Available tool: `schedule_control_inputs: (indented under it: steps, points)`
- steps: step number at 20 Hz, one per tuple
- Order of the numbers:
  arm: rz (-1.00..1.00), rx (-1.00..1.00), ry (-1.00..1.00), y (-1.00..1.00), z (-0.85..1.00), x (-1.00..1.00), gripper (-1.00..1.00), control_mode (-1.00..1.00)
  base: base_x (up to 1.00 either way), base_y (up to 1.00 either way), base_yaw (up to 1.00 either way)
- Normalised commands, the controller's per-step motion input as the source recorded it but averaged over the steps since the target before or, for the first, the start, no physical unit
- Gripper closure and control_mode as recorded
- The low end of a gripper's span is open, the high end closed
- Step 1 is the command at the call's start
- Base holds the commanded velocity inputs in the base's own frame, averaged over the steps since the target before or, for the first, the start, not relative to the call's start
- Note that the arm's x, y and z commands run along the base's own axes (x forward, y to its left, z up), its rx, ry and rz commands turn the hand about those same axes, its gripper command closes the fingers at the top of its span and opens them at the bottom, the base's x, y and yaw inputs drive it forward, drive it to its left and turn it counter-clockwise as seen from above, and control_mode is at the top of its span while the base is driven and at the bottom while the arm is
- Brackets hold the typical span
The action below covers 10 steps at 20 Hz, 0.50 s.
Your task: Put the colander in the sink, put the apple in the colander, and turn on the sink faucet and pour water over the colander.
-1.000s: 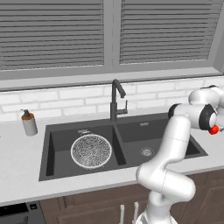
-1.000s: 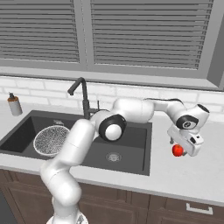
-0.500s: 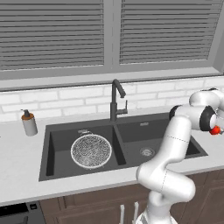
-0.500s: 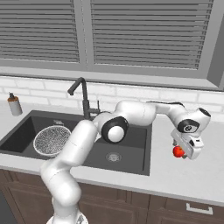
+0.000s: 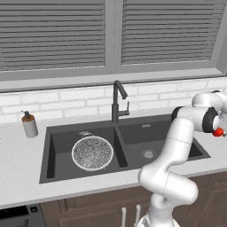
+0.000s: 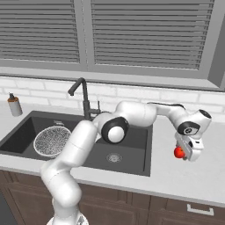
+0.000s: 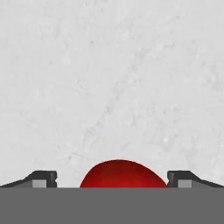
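Note:
The speckled mesh colander (image 5: 92, 153) (image 6: 52, 141) lies in the left basin of the dark double sink (image 5: 164, 137) (image 6: 132, 145). On the pale counter right of the sink rests the small red apple (image 5: 217, 132) (image 6: 179, 152) (image 7: 124, 174). My gripper (image 6: 182, 154) (image 7: 112, 179) is down at the apple and open, one fingertip (image 7: 43, 178) on each side of it, with a gap on the left side. The dark faucet (image 5: 116, 102) (image 6: 84, 99) stands behind the divider between the basins, and no water runs from it.
A soap dispenser bottle (image 5: 29, 125) (image 6: 14, 105) stands on the counter left of the sink. A white tile backsplash and a window with shut blinds (image 5: 111, 35) run behind. My arm reaches across the right basin.
The hand has sunk a little toward the counter around the apple. The apple has shifted slightly, the colander has not moved, and the jaws have stayed open.

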Motion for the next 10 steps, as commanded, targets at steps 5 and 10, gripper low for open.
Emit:
schedule_control_inputs:
  steps: [5, 10]
  points:
    - [-0.09, -0.01, 0.02, 0.13, -0.16, -0.03, -1.00, -1.00, 0.00, 0.00, 0.00]
    - [-0.03, 0.00, 0.03, 0.17, -0.22, -0.01, -1.00, -1.00, 0.00, 0.00, 0.00]
